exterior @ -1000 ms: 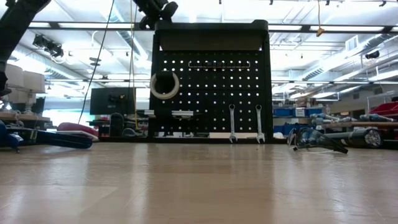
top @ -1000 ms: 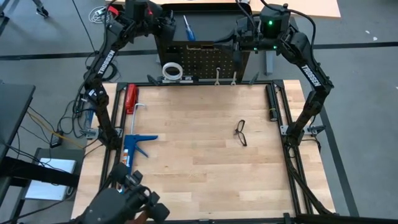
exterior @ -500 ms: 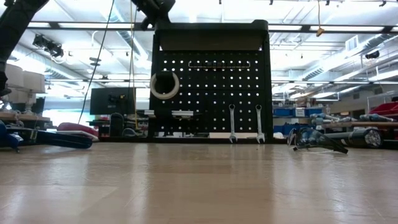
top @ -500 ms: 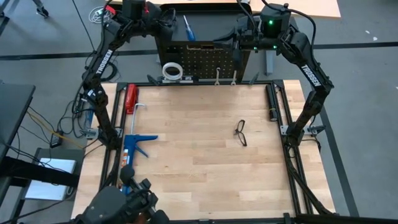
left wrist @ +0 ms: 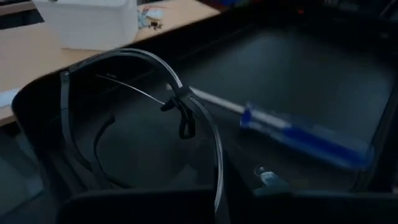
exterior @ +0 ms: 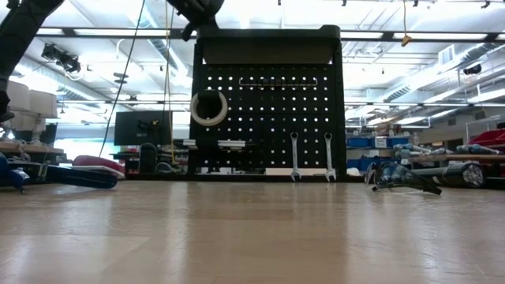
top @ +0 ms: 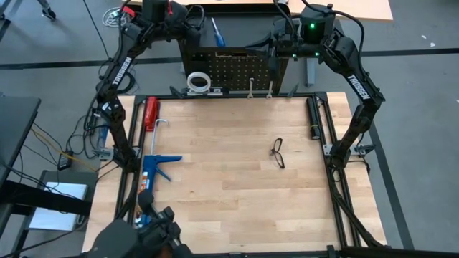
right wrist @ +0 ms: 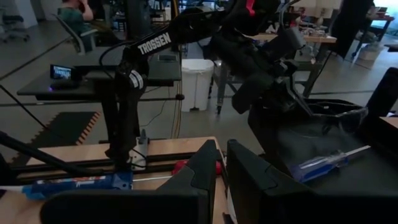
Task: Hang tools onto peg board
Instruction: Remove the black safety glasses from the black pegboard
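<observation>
Up behind the peg board (top: 231,66), the left hand (top: 188,27) is clamped on a pair of safety glasses (left wrist: 143,118), beside the blue-handled screwdriver (top: 216,33), whose long axis runs away from the board, tip outward. The right hand (top: 278,44) is slightly open above the board's other end. Another pair of glasses (top: 278,153) lies on the bench (top: 229,201).

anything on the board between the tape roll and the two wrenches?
A small tool on pegs sits between the white tape roll and the wrenches on the peg board, per the low view.
</observation>
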Controlling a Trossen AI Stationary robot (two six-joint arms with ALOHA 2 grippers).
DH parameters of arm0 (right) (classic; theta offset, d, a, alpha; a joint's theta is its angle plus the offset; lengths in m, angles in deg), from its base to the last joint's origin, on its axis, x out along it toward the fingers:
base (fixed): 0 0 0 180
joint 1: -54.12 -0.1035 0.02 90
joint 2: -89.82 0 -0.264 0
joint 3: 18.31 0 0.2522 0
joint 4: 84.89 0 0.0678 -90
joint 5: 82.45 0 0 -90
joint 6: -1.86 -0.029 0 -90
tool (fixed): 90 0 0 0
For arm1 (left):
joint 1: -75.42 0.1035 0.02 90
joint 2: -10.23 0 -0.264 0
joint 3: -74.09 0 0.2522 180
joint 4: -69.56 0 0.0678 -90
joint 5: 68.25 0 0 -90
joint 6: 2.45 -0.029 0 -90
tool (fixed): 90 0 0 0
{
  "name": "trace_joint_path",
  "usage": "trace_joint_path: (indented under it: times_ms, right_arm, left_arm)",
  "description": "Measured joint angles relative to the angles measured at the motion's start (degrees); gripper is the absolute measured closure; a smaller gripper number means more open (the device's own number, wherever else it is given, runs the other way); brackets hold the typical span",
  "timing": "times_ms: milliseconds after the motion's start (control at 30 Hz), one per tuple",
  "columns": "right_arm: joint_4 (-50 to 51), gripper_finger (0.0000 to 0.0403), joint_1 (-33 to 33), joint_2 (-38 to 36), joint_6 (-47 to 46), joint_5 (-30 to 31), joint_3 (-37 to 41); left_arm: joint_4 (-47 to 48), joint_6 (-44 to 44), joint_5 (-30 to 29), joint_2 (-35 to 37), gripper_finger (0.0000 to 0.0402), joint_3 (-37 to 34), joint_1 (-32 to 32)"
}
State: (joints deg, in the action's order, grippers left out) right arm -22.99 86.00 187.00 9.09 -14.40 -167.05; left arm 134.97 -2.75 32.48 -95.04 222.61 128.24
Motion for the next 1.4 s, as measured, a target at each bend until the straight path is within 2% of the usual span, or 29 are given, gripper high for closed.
trace_joint_path:
  times_ms: [133,300,467,600,767,900,1000,1100,1300,1400]
  right_arm:
    - [0.0,0.0357,0.0,0.0,-0.2,0.1,0.0]
    - [0.0,0.0357,0.0,0.0,-0.5,5.3,0.0]
    - [0.0,0.0357,1.5,0.0,-2.2,11.9,0.0]
    - [0.0,0.0361,4.2,0.0,-4.3,11.5,0.0]
    - [-0.3,0.0369,7.1,0.0,-3.5,8.8,0.0]
    - [-1.5,0.0375,8.3,-0.1,1.6,8.6,0.0]
    - [-1.6,0.0378,9.5,-0.8,7.9,9.9,0.0]
    - [-5.2,0.0380,10.6,-1.8,10.1,12.2,0.0]
    - [-11.4,0.0381,12.3,-2.6,6.8,12.3,0.0]
    - [-10.9,0.0381,12.6,-2.7,5.3,12.3,0.0]
  left_arm:
    - [-4.8,1.0,-0.1,0.5,0.0394,0.0,0.0]
    - [-8.2,1.0,-0.3,1.5,0.0395,0.1,-0.7]
    - [-12.7,-3.6,2.9,4.9,0.0395,0.1,-3.9]
    - [-12.1,-6.6,4.2,8.8,0.0396,0.2,-7.9]
    - [-3.3,-5.9,4.6,14.2,0.0396,0.2,-13.6]
    - [8.5,-3.9,4.5,17.4,0.0396,0.3,-18.8]
    - [18.5,-0.6,2.1,18.0,0.0396,0.3,-22.5]
    - [25.8,2.3,-1.3,17.9,0.0396,0.1,-26.9]
    - [27.3,4.8,-12.5,17.8,0.0396,-5.9,-37.1]
    - [25.7,5.5,-15.3,18.3,0.0396,-11.1,-40.7]
